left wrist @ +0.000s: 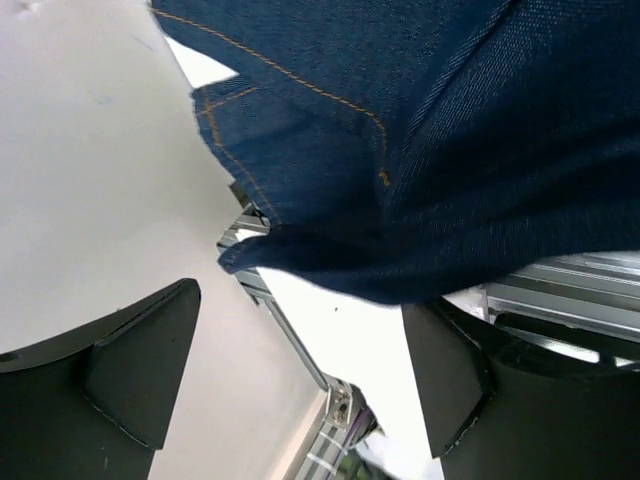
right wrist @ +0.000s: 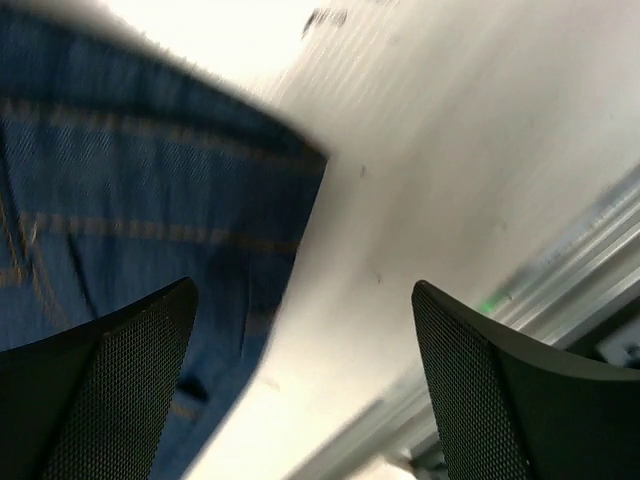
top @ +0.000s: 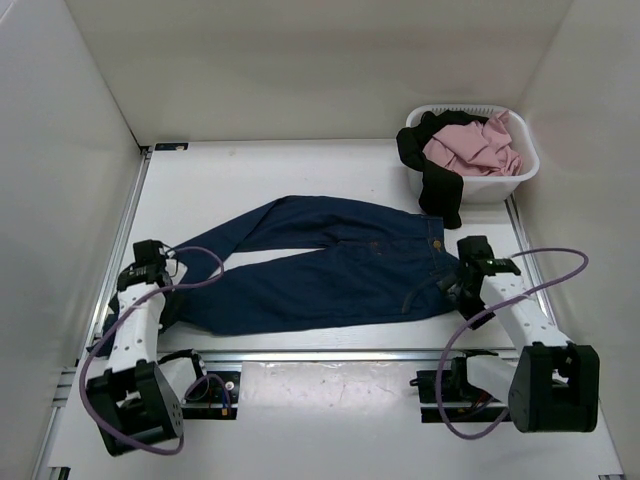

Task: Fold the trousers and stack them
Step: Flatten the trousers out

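Top external: dark navy-blue denim jeans [top: 330, 270] lie spread, seemingly unfolded, before white plastic basket [top: 520, 172]. My left gripper [top: 152, 252] and right gripper [top: 472, 250] are released, empty. Folding, stacking outstanding.

Left arm [top: 135, 335] and right arm [top: 515, 310]: white links, black joints. 1 purple cable [top: 82, 378] loops each. Black wedge fingers [right wrist: 110, 390], mesh-textured.

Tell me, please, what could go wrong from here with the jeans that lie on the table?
1. The black garment hangs out of the basket right beside the waistband of the jeans; the right fingers, open there, might catch it too.
2. The two legs lie spread apart, so a fold may come out uneven.
3. By the open left fingers, the hem lies near the metal rail and could snag.
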Available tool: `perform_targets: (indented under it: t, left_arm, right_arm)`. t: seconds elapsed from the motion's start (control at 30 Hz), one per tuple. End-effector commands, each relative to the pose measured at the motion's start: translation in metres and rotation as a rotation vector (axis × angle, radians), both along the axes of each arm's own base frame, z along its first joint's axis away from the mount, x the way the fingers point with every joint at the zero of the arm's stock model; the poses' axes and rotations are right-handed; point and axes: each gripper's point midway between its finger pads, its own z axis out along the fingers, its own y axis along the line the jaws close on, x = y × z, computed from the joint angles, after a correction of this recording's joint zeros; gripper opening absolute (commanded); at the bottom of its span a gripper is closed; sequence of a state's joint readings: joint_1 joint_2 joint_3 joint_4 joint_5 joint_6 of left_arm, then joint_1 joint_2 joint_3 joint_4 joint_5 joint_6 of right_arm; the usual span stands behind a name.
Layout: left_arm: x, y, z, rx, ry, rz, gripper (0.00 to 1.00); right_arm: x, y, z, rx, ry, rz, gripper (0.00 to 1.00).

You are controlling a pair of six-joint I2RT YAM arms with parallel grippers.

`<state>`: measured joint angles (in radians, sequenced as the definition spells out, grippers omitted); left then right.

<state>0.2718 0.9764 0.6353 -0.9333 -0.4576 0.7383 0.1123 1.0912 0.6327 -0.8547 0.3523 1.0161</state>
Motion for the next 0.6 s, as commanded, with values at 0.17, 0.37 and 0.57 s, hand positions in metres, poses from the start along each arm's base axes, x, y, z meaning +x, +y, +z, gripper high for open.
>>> perform_targets:
  t: [0.17,0.37,0.57]
  left_arm:
    - [-0.054,0.012,-0.054,0.007,0.244,0.06,0.93]
    - [-0.046,0.024,-0.063,-0.037,0.213,0.089,0.35]
    - [0.022,0.049,-0.014,-0.011,0.004,0.104,0.14]
  right_arm:
    - [0.015,0.001,-0.043,0.175,-0.021,-0.076,0.92]
    - [0.018,0.0,-0.054,0.178,0.006,-0.052,0.59]
    - [0.039,-0.001,-0.034,0.216,-0.047,-0.047,0.0]
